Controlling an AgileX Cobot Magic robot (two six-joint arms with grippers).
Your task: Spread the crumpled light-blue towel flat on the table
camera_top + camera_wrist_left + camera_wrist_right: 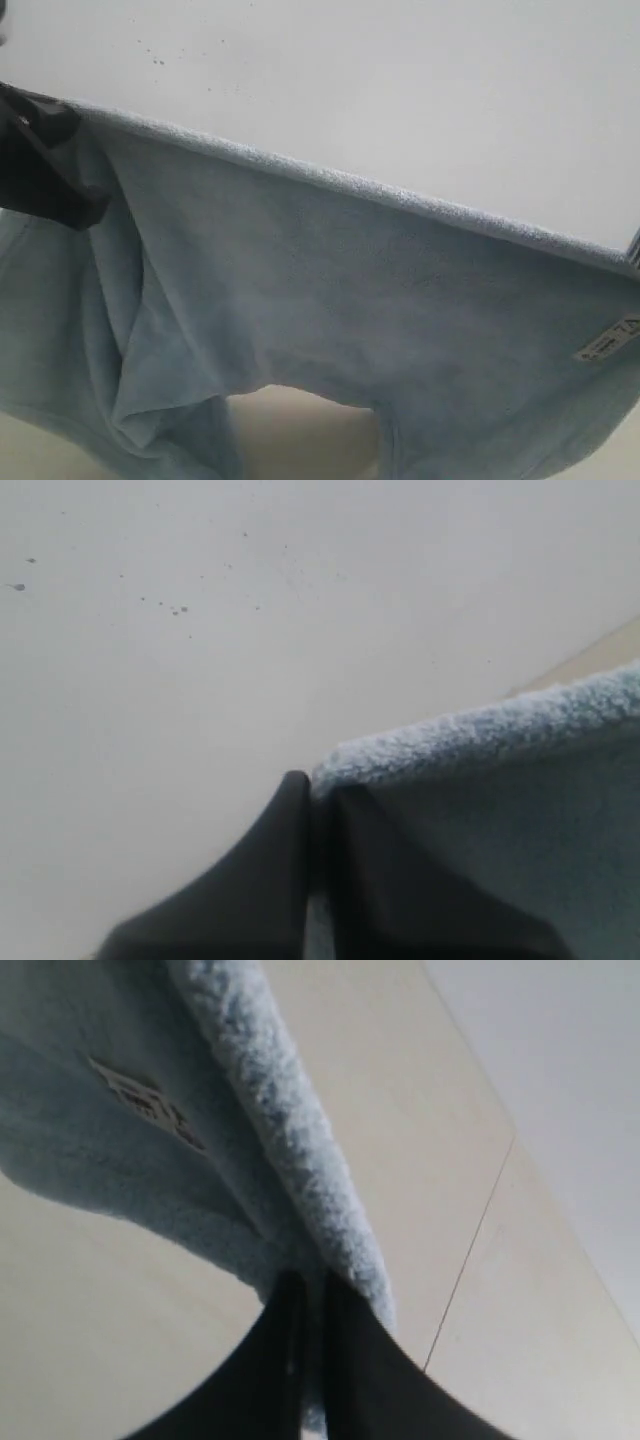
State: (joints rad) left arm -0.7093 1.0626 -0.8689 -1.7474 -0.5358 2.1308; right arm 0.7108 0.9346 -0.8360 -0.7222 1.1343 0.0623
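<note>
The light-blue towel (350, 290) hangs lifted, stretched by its upper hemmed edge between both grippers, and fills most of the exterior view. Its lower part sags in folds at the left. My left gripper (45, 160) is shut on the towel's upper left corner; the left wrist view shows its dark fingers (270, 880) pinching the fluffy hem (480, 735). My right gripper (310, 1285) is shut on the opposite corner of the towel (280, 1110), close to the white label (145, 1105). That label (610, 342) shows at the right. A strip of the beige table (300, 430) appears under the towel.
A white wall (400, 90) with a few small dark specks rises behind the towel. In the right wrist view a thin seam (470, 1260) crosses the beige surface below the gripper.
</note>
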